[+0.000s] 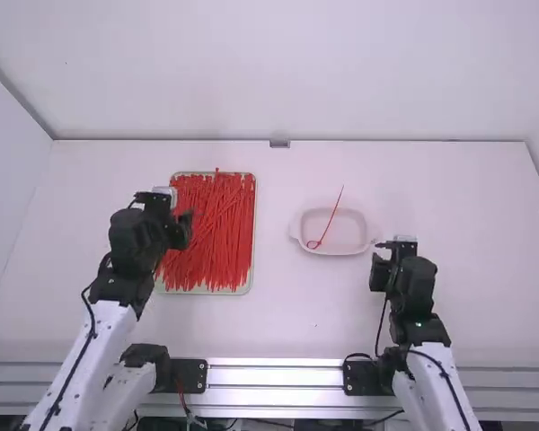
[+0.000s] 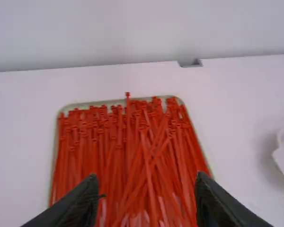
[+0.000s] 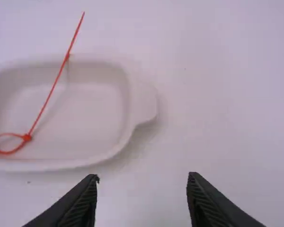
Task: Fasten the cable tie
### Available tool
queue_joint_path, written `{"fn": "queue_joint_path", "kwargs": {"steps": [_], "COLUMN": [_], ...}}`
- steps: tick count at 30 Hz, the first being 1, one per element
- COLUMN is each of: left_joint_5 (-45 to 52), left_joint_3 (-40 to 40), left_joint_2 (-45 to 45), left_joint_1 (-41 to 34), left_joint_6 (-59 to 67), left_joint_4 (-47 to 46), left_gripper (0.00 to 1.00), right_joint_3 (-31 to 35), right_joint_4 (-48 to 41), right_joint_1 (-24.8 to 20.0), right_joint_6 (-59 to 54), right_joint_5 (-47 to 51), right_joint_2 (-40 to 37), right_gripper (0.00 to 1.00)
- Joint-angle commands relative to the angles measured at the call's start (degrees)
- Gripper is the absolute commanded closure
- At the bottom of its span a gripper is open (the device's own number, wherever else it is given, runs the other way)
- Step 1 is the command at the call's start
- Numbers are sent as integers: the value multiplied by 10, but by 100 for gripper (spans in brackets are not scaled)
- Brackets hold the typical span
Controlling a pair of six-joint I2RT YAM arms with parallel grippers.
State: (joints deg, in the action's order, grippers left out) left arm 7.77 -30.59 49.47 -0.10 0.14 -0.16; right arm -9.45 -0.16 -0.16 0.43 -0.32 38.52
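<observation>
High view: left gripper (image 1: 181,218), jaws spread, hangs over the left edge of the tray (image 1: 217,292), presumably drawing back from the cable ties (image 1: 214,229); right gripper (image 1: 393,248), likewise spread, moves above the table near the dish (image 1: 296,230) holding a seemingly fastened looped tie (image 1: 328,220).

Tray (image 1: 248,288) lies left of dish (image 1: 349,237) (tie (image 1: 327,223) inside).

Red plastic cable ties (image 1: 211,235) fill a rectangular tray (image 1: 252,215) beneath the left end effector (image 1: 175,218); one looped red tie (image 1: 326,224) (tail overhanging the rim) lies in a white oval dish (image 1: 354,237) near the right end effector (image 1: 391,254).
</observation>
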Motion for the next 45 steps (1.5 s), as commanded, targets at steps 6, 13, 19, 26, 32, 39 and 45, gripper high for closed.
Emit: {"fn": "queue_joint_path", "kwargs": {"steps": [6,13,19,26,32,39,45], "left_joint_5": [-78,-78,-78,-78,-78,-78,-78], "left_joint_3": [91,188,254,306,306,306,306], "left_joint_2": [-93,-189,-256,-319,-370,-416,-456], "left_joint_1": [1,1,1,1,1,1,1], "left_joint_6": [-1,-1,-1,-1,-1,-1,-1], "left_joint_4": [2,2,2,2,2,2,2], "left_gripper": [64,81,92,100,100,100,100], "right_joint_3": [89,95,95,95,95,95,95], "right_joint_4": [2,2,2,2,2,2,2], "right_joint_1": [2,2,2,2,2,2,2], "right_joint_6": [-4,-4,-4,-4,-4,-4,-4], "right_joint_5": [3,3,3,3,3,3,3], "right_joint_2": [-88,-179,-239,-294,-337,-375,-385], "right_gripper": [65,80,91,100,100,100,100]}}
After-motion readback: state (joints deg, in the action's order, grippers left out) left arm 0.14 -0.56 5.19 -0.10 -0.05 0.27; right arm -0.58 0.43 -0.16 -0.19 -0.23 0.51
